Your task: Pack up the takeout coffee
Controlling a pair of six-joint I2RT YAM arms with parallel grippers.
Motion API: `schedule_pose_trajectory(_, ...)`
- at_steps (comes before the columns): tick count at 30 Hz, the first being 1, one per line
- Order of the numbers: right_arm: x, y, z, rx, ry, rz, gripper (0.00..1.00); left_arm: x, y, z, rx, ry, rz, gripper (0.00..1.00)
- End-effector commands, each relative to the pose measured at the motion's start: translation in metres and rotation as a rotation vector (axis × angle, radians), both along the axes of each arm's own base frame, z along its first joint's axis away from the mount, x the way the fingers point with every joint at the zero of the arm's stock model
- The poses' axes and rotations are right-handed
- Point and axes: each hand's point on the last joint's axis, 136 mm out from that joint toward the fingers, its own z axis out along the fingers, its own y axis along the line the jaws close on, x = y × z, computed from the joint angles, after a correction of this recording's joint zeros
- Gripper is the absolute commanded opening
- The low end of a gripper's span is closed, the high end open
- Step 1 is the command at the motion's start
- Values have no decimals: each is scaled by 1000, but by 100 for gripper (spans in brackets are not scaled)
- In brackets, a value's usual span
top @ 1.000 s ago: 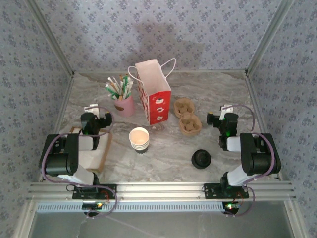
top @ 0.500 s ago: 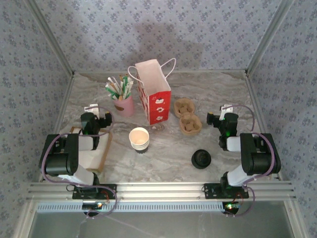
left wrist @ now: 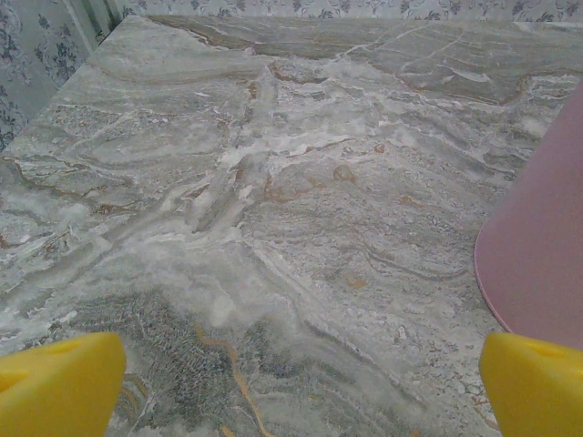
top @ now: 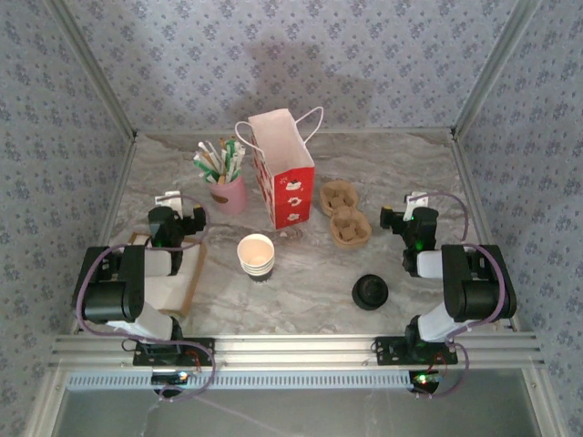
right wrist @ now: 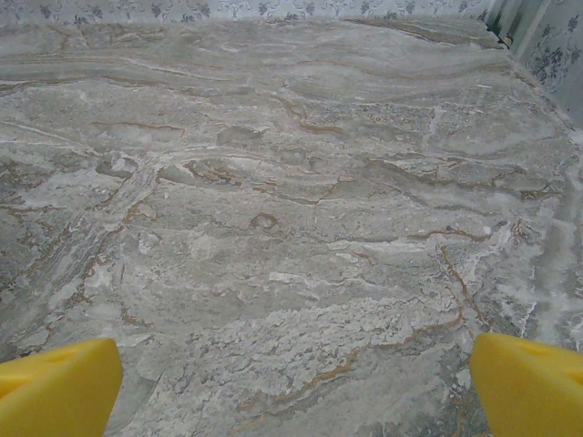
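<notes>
cups [top: 256, 256], nested in a white paper stack, are standing near the middle of the marble table [top: 401, 164]. a red paper bag [top: 284, 177] is standing upright at their 12 o'clock with its mouth gaping, and a pink cup of stirrers [top: 228, 193] is sitting at the bag's 9 o'clock. a pulp cup carrier [top: 342, 214] is lying at the bag's 4 o'clock, and a black lid [top: 370, 292] is resting at the stack's 4 o'clock. the left gripper [top: 173, 208] is hovering at the stack's 10 o'clock, its yellow fingertips [left wrist: 59, 387] spreading wide over bare marble with nothing between them. the right gripper [top: 410, 208] is hanging at the lid's 1 o'clock, its jaws likewise gaping wide and empty.
</notes>
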Motion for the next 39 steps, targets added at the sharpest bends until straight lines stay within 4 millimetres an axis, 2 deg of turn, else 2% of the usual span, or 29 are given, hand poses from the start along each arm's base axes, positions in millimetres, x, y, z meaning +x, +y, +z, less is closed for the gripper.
schedule_pose_trajectory(1,5,-1,6,-9,-11,4,100,6,0,7,0,-23,-6,99)
schedule_pose_trajectory(8,5,-1,6,-8,-12,4,100,6,1,7,2,-22,-3,99)
schedule_pose_trajectory(11,1,1,13,-36,-36,-6,100,6,-6,14,18,-16,-33,99)
schedule_pose_trajectory(16,-6,5,39,-50,-20,-6,100,-9,-4,48,49,-16,37,100)
schedule_pose_trajectory(20,-11,14,75,-23,-28,18,100,-24,-9,88,33,-79,48,99)
schedule_pose_trajectory(23,-20,22,111,36,-43,25,100,-38,-13,121,-14,-111,49,99)
schedule_pose_trajectory(28,-48,23,165,215,-20,-38,100,-69,-23,175,-211,-103,49,99)
schedule_pose_trajectory(31,-69,32,184,274,41,-6,100,-96,-25,193,-325,-38,79,99)
schedule_pose_trajectory(34,-88,32,184,316,131,-20,100,-127,-29,207,-401,19,81,99)
schedule_pose_trajectory(37,-98,34,177,408,183,-20,100,-157,-39,205,-429,106,34,99)
schedule_pose_trajectory(39,-99,47,177,489,206,52,100,-168,-46,200,-448,129,-5,99)
